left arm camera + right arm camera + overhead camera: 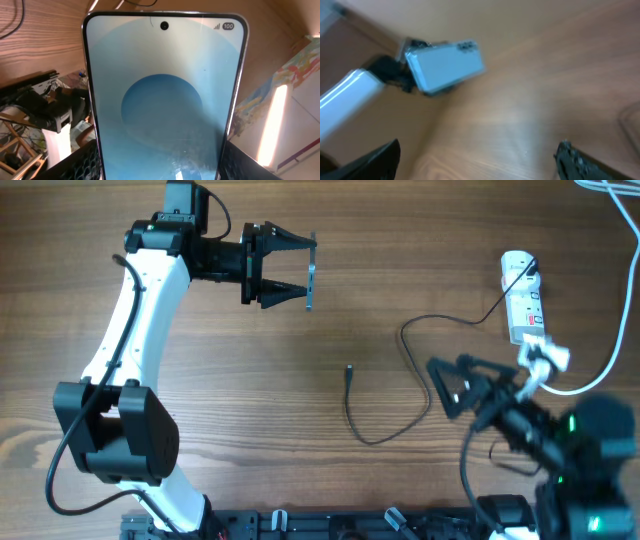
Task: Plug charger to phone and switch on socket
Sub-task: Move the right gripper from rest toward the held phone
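My left gripper (pixel 300 268) is shut on the phone (pixel 311 272) and holds it on edge above the table at the upper middle. In the left wrist view the phone's blue screen (pixel 162 95) fills the frame between the two black fingers. The phone also shows blurred in the right wrist view (pixel 445 65). The charger, a thin black cable (pixel 420 370), loops across the table; its plug end (pixel 349 370) lies free at the centre. The white socket (pixel 523 298) lies at the upper right with a black plug in it. My right gripper (pixel 450 385) is open and empty, left of the socket.
A white cord (pixel 620 310) runs from the socket up the right edge. A black rail (pixel 350 525) runs along the table's front edge. The right arm's base (pixel 590 460) sits at the lower right.
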You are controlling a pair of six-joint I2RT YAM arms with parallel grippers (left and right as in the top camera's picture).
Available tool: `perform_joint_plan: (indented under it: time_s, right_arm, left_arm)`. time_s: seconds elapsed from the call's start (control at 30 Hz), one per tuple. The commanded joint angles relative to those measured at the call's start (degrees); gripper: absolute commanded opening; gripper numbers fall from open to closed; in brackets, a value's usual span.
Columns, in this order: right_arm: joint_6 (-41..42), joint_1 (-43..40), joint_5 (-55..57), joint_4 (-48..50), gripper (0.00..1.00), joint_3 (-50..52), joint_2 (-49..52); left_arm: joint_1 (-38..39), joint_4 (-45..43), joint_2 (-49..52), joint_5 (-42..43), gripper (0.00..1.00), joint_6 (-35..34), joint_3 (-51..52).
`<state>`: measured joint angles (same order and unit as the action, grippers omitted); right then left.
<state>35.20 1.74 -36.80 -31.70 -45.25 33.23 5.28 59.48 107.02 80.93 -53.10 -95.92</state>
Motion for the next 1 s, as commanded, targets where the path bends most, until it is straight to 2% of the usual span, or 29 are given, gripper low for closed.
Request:
perform_joint_plan:
  time_s: [0.0,0.03,0.1,0.17,0.3,0.4,0.47,0.57,0.63,0.7,0.73,0.77,0.83,0.97]
  right_arm:
    - [-4.3,0.1,-0.2,-1.3,1.00,-5.6,11.9]
    - [-1.8,0.1,-3.3,-0.9,1.00,-5.6,14.1]
    - [-8.6,0.2,-18.0,1.4,1.00,-5.5,19.1]
    - [-9.7,3.3,-18.6,1.7,0.99,-5.6,23.4]
    - [-9.2,18.5,11.4,-11.0,1.00,-12.5,27.3]
    - [-3.3,29.4,38.4,-26.1,0.99,-25.3,32.6]
    - [-0.6,33.3,45.5,-34.9,0.99,-34.6,37.5]
    - [-0.3,36.1,43.0,-40.4,1.00,-45.5,43.3]
    - [-7.3,37.7,33.2,-35.7,1.00,-48.9,44.8]
    - [-8.1,38.2,22.7,-29.6,1.00,-48.9,44.8]
    - [-8.0,38.2,20.0,-26.8,0.98,-48.9,44.9]
    - [-8.5,38.2,17.5,-24.1,0.91,-48.9,44.9]
    - [-6.6,38.7,20.5,-22.5,0.80,-48.9,44.8]
    - [-3.9,39.5,32.6,-23.7,0.80,-48.9,46.6]
  left_arm:
    - [0.1,-0.2,-1.7,2.6,0.66,-0.1,-1.5]
    - [0.1,-0.2,-1.7,2.6,0.66,-0.1,-1.5]
    - [0.1,-0.2,-1.7,2.6,0.66,-0.1,-1.5]
    - [0.1,-0.2,-1.7,2.6,0.66,-0.1,-1.5]
    - [0.1,-0.2,-1.7,2.3,0.66,-0.1,-1.5]
    - [0.1,-0.2,-1.7,0.5,0.66,-0.1,-1.5]
    - [0.1,-0.2,-1.7,0.4,0.66,-0.2,-1.5]
    - [0.1,-0.2,-1.7,0.4,0.66,-0.2,-1.5]
    - [0.1,-0.2,-1.7,0.1,0.66,-1.1,-1.5]
    - [0.1,-0.2,-1.7,0.0,0.66,-3.6,-1.5]
    - [0.1,-0.2,-1.7,0.0,0.65,-4.5,-1.5]
    - [0.1,-0.2,-1.7,0.0,0.65,-4.6,-1.5]
    - [0.1,-0.2,-1.7,-1.1,0.65,-4.6,-1.5]
    - [0.1,-0.2,-1.7,-6.1,0.65,-6.2,-1.5]
